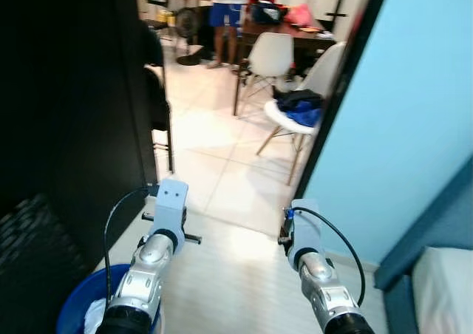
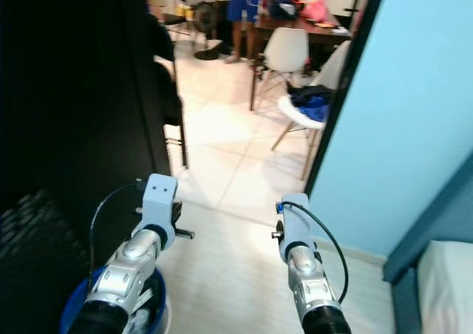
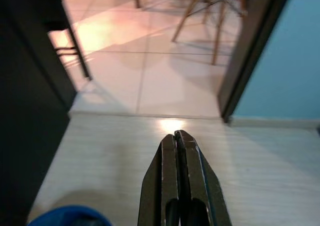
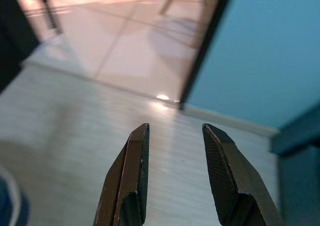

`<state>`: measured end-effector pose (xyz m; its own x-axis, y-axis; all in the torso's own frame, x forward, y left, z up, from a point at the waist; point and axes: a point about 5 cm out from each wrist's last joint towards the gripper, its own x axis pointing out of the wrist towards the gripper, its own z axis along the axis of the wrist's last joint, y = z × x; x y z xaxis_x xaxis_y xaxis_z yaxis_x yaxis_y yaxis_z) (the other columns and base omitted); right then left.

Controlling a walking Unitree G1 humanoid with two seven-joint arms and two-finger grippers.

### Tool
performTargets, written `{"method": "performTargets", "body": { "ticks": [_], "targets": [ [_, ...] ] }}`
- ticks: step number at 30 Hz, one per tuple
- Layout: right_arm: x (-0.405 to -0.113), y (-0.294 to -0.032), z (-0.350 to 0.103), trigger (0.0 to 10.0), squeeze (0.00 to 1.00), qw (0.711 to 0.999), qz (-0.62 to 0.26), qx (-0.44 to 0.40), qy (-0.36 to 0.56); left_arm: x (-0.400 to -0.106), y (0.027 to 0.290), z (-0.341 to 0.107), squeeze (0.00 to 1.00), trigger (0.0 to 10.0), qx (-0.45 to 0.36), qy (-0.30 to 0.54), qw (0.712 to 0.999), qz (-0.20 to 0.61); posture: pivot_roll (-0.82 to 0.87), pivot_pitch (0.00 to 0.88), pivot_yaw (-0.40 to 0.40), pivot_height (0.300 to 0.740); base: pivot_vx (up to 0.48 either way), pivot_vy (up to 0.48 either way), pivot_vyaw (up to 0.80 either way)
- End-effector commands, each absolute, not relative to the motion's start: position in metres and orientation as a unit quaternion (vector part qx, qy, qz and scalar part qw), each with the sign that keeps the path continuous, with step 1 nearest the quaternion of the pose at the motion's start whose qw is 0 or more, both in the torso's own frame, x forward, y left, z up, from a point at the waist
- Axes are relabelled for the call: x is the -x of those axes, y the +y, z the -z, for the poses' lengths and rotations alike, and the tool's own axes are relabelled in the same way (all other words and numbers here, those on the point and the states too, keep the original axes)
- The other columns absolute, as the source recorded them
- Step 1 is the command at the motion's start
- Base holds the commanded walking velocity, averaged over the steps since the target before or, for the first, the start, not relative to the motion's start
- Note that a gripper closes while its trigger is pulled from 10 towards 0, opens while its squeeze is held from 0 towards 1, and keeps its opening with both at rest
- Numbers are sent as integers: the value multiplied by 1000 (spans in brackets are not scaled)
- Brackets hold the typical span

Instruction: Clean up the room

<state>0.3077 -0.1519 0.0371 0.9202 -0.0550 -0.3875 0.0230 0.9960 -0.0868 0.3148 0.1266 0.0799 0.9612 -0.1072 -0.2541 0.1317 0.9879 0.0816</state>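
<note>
Left of the dark doorway frame (image 1: pixel 336 97), a round blue plastic basin (image 1: pixel 77 308) holding white cloth sits under the left gripper (image 3: pixel 179 138), whose fingers are pressed together, empty. The right gripper (image 4: pixel 172 138), nearer the frame, hangs parted and empty. Beyond the frame, dark blue clothes (image 1: pixel 301 105) heaped on a white moulded chair (image 1: pixel 295 121) look like clutter awaiting collection.

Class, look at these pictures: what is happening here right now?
The robot stands at a doorway onto a tiled room, both arms held out in front and holding nothing. Its left gripper is shut; its right gripper is open. A blue basin sits on the floor beneath the left arm. Ahead, dark and blue clothes lie heaped on a white chair, and a person stands further back.
</note>
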Motion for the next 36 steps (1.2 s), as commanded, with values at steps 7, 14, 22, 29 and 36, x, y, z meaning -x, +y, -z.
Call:
{"method": "performTargets", "body": {
  "ticks": [7,14,22,29,36],
  "targets": [
    [-304,-150,-34,10000,0,977,18,44,207,-312,129,-74,0,10000,-49,137,988,60,9,0,-71,740,0,0,-800],
    [-304,-149,-34,10000,0,977,14,47,209,-312,130,-73,0,10000,-49,138,988,58,10,0,-76,740,0,0,-800],
    [-303,-146,-33,10000,0,976,6,49,212,-311,129,-74,0,10000,-46,137,988,57,8,0,-76,740,0,0,-800],
    [-302,-148,-32,10000,0,975,7,52,214,-312,127,-74,0,10000,-43,136,988,59,4,0,-72,740,0,0,-800],
    [-301,-149,-32,10000,0,975,8,52,216,-312,126,-74,0,10000,-44,135,988,61,4,0,-73,740,0,0,-800]
  ]
}}
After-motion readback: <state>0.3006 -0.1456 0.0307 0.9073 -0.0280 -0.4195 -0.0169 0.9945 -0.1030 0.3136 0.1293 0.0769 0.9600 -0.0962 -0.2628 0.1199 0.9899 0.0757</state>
